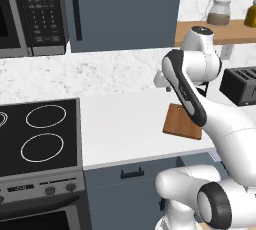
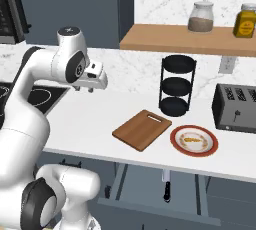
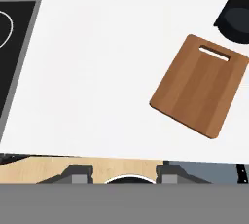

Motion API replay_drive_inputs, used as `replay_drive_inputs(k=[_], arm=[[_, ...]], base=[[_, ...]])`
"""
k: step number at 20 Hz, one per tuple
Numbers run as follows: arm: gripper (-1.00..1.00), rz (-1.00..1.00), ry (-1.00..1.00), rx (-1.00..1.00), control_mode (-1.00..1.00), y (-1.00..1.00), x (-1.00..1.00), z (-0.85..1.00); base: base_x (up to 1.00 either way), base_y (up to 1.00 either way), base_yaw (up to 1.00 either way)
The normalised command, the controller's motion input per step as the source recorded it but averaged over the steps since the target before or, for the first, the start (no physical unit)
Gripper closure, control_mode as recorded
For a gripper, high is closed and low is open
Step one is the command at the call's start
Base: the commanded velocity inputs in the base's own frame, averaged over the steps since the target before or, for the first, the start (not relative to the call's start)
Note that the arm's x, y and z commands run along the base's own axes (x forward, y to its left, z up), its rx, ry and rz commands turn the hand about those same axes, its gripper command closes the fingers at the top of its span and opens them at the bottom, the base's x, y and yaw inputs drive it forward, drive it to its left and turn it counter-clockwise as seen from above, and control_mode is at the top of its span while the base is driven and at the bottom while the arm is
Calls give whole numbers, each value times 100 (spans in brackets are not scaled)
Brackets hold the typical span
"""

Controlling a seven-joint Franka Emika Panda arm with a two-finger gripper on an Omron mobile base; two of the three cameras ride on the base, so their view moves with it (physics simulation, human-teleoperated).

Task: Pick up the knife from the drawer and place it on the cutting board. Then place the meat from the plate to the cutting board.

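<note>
Gripper [image 2: 90,89] raised, empty, fingers downward

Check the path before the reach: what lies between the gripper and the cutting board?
Bare white counter alone lies between the gripper and the cutting board, seen in the right base view.

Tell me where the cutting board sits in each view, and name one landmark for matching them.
Left base view: cutting board right of centre, partly behind the arm.
Right base view: centre, left of the plate.
Hand view: right side.
Shared landmark: the white counter under the board.
</note>
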Motion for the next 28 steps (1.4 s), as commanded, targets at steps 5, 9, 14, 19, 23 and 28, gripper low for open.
replay_drive_inputs(k=[5,9,14,19,23,28], arm=[[-100,-3,-1,0,-100,0,-23,-4],[-100,-20,0,-1,-100,1,-20,-23],[-100,-5,0,0,100,0,-4,-6],[-100,0,0,0,100,0,0,0],[-100,0,0,0,100,0,0,0],[-100,0,0,0,100,0,0,0]], base=[[0,0,0],[0,0,0],[2,8,-15],[0,13,-40],[1,26,-51],[16,47,-53]])
